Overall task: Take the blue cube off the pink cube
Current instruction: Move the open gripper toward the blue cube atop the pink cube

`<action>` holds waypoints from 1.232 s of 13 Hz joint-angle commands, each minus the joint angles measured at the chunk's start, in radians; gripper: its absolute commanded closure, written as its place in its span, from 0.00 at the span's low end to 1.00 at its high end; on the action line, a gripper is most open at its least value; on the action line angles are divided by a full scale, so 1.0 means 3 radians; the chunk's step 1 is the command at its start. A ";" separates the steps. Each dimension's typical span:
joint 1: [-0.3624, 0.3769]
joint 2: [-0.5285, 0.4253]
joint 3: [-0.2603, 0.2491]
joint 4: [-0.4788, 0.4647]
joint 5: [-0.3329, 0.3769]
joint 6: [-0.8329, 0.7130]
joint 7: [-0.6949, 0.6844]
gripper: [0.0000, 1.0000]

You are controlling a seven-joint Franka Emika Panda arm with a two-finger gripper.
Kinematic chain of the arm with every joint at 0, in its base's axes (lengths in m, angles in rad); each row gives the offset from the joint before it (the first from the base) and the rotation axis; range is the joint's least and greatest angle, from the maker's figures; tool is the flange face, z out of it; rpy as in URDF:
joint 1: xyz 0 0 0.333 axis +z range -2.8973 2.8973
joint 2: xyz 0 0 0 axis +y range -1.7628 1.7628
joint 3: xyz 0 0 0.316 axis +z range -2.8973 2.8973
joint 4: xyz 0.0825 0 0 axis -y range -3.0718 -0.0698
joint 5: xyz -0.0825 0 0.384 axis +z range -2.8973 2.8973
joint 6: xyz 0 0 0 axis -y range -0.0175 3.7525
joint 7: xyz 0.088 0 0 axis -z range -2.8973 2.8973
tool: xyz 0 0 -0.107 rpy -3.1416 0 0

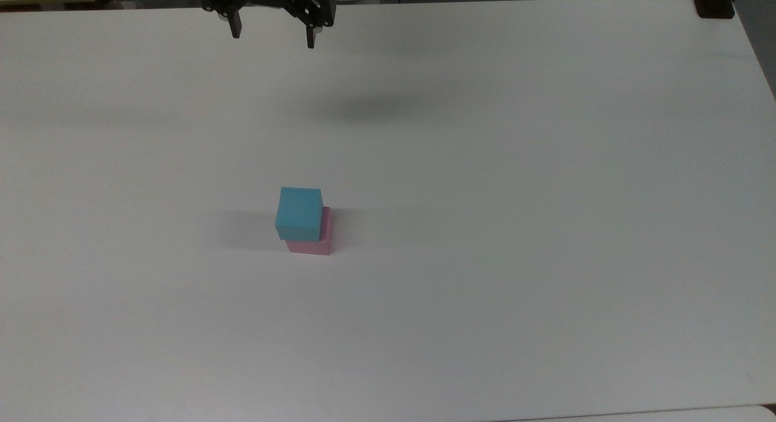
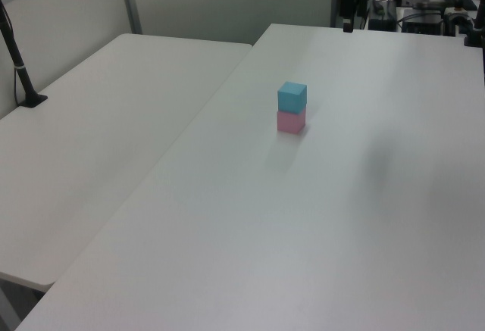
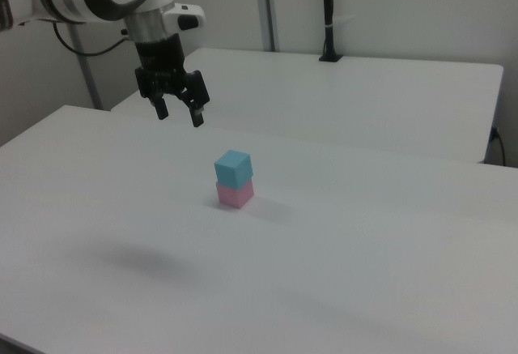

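Black two-finger gripper (image 3: 179, 114) hangs fingers-down in the air, jaws spread, holding nothing, at 10 o'clock from the stack in the right view. Small matte light-blue cube (image 3: 233, 168) sits on the small matte pink cube (image 3: 235, 194), slightly offset, mid white table (image 1: 545, 228). Bare tabletop all round the stack; table edges well apart from it.

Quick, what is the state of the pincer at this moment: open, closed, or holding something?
Pincer: open and empty, up in the air, away from the blue cube, which sits on the pink cube.
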 commanded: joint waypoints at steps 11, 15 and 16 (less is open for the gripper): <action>-0.0128 0.0275 -0.0028 0.0021 0.0193 0.0450 -0.0209 0.00; -0.0107 0.0669 -0.0008 0.0067 0.0199 0.0951 -0.0173 0.00; -0.0087 0.0776 0.0008 0.0067 0.0198 0.1084 -0.0158 0.00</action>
